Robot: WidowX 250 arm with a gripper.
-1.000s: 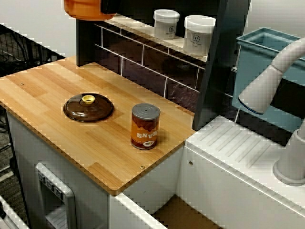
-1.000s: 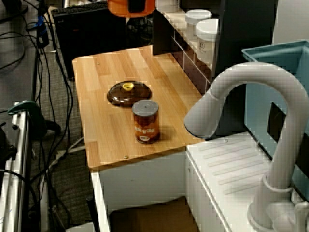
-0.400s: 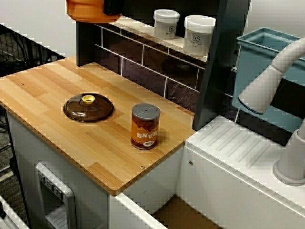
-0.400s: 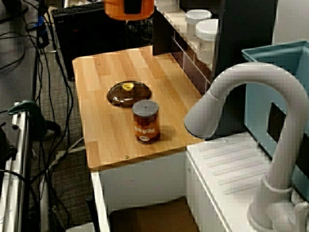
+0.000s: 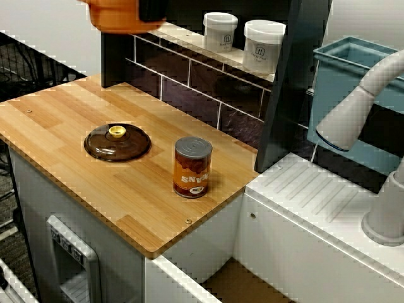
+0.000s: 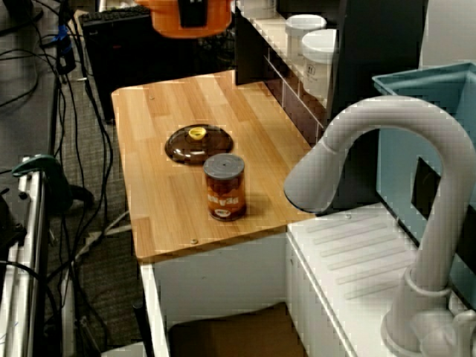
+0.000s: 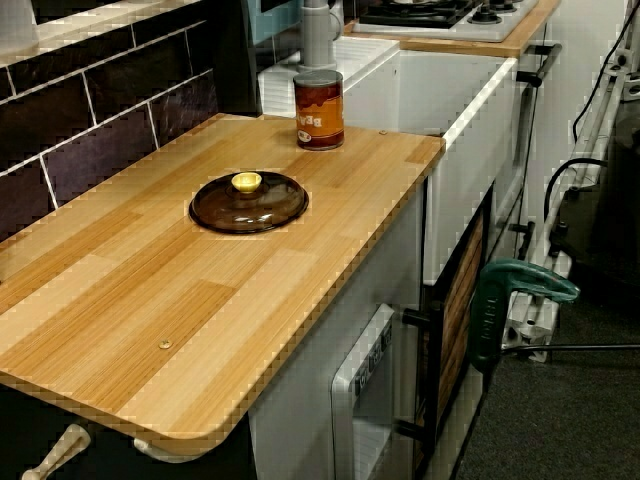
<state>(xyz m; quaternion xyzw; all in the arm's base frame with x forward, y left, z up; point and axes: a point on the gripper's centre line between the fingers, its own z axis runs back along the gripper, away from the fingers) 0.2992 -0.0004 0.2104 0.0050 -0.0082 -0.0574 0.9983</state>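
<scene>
We see the gripper closed on the wall of an orange pot, which it holds in the air above the far end of the wooden counter. On that counter lie a brown glass lid and, apart to its right, an upright can. Dark tiles back the counter. A white faucet rises at the right, and cables trail over the floor.

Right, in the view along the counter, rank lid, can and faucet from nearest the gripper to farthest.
Gripper holds the orange pot above the counter's far end.
1. Glass lid, mid-counter.
2. Can, just past the lid.
3. Faucet, beyond the counter's near end.
</scene>
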